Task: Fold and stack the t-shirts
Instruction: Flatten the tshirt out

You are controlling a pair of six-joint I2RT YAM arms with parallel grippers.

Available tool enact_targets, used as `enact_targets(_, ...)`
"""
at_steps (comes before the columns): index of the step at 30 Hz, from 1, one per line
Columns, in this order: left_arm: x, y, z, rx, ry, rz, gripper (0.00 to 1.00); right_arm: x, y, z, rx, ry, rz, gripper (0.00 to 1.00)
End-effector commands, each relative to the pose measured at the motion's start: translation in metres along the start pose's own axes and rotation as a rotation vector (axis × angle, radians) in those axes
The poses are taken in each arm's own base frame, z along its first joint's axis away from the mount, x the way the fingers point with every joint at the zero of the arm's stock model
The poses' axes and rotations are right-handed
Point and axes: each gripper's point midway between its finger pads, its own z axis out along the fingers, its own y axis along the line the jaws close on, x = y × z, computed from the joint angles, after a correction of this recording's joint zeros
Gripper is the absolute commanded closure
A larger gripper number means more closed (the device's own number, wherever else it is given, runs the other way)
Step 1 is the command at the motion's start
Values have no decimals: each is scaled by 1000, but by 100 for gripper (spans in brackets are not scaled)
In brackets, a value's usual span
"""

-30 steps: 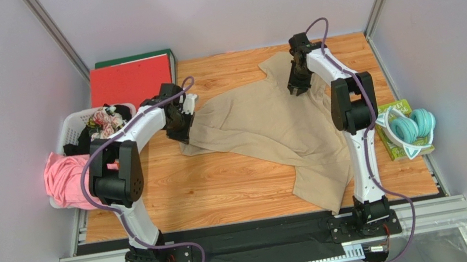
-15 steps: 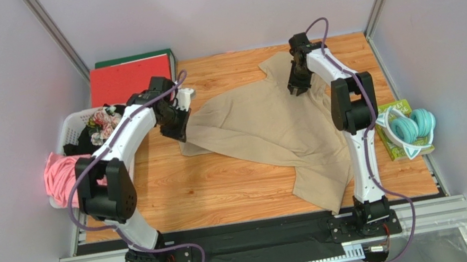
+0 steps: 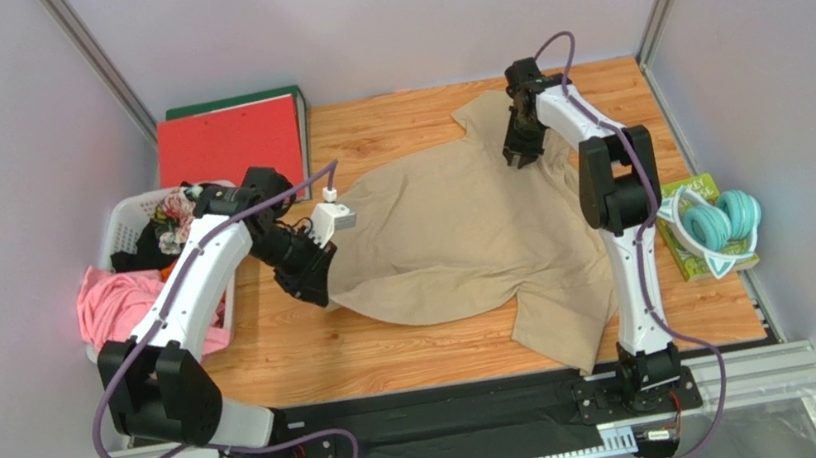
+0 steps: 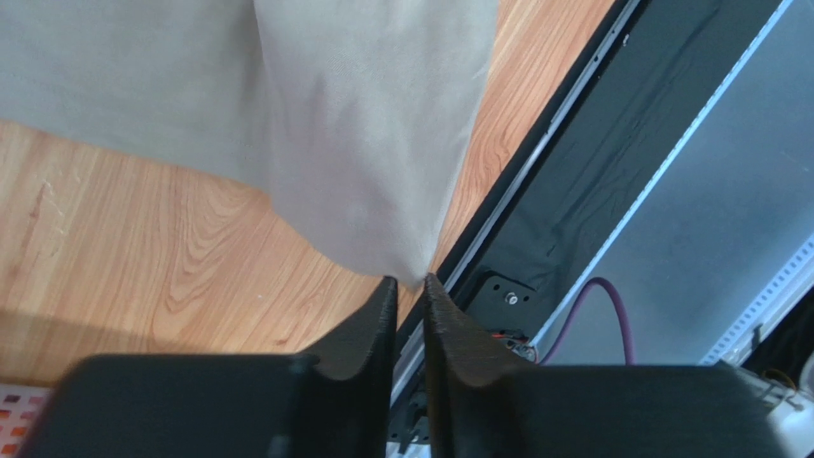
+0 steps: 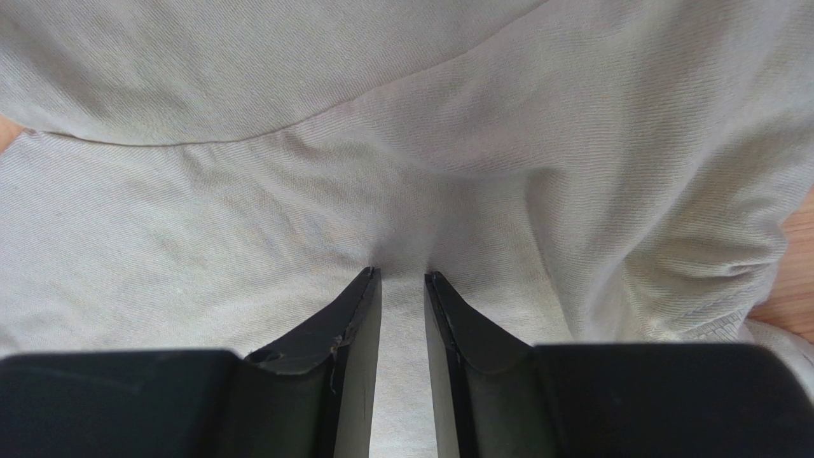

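A large tan-beige t-shirt point(image 3: 463, 226) lies spread over the middle and right of the wooden table point(image 3: 309, 354). My left gripper point(image 3: 319, 286) is shut on the shirt's near-left corner. In the left wrist view the cloth point(image 4: 373, 143) hangs from the tips of the gripper point(image 4: 411, 281), well above the wood. My right gripper point(image 3: 521, 152) sits on the shirt's far right part. In the right wrist view that gripper's fingers stand slightly apart on the cloth point(image 5: 478, 143).
A red binder point(image 3: 228, 141) lies at the back left. A white basket point(image 3: 122, 223) of clothes stands at the left edge, with a pink garment point(image 3: 113, 313) hanging over it. Teal headphones point(image 3: 720, 218) lie on a green book at the right edge. A black strip point(image 3: 444, 405) runs along the table's front.
My left arm has swung toward the near left with the shirt's corner, lifting it higher above the table. The right arm has not moved.
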Motion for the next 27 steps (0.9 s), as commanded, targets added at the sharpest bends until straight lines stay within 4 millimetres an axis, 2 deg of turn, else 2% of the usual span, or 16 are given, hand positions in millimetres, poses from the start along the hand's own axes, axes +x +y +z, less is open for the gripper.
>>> enact_targets(1, 42, -57, -30, 204, 141, 49, 72, -19, 5, -31, -24, -73, 12, 71)
enact_targets(2, 42, -55, -32, 187, 135, 81, 62, -19, 4, -31, -23, -74, 11, 71)
enact_targets(4, 30, -45, -41, 130, 118, 137, 56, -19, 5, -31, -23, -75, 13, 70)
enact_targets(7, -16, -3, -46, -38, 8, 21, 58, -19, 6, -28, -29, -68, 17, 70)
enact_targets(9, -48, 39, -42, -179, -78, -20, 60, -17, 7, -24, -29, -57, 21, 70)
enact_targets(10, -53, 64, -32, -250, -63, -118, 61, -16, 7, -23, -30, -57, 17, 70)
enact_targets(11, -71, 88, -26, -310, -116, -124, 62, -16, 7, -22, -28, -54, 18, 70)
enact_targets(12, -80, 102, -20, -332, -128, -157, 63, -15, 7, -20, -27, -52, 18, 70)
enact_targets(13, -83, 119, 5, -303, -88, -218, 64, -15, 6, -19, -29, -50, 19, 70)
enact_targets(14, -87, 125, 17, -272, -74, -243, 66, -16, 7, -17, -30, -50, 19, 70)
enact_targets(15, -104, 132, 17, -254, -90, -247, 67, -16, 7, -17, -31, -51, 18, 70)
enact_targets(16, -96, 140, 46, -186, -4, -309, 69, -15, 9, -14, -33, -44, 14, 70)
enact_targets(18, -115, 154, 51, -179, -10, -338, 72, -20, 12, -16, -44, -54, 15, 70)
enact_targets(19, -114, 161, 65, -157, 14, -357, 72, -22, 13, -17, -46, -60, 15, 70)
enact_targets(21, -125, 171, 65, -178, -14, -354, 72, -25, 14, -19, -49, -67, 18, 70)
enact_targets(27, -121, 190, 80, -207, 18, -381, 71, -23, 22, -20, -90, -55, 18, 70)
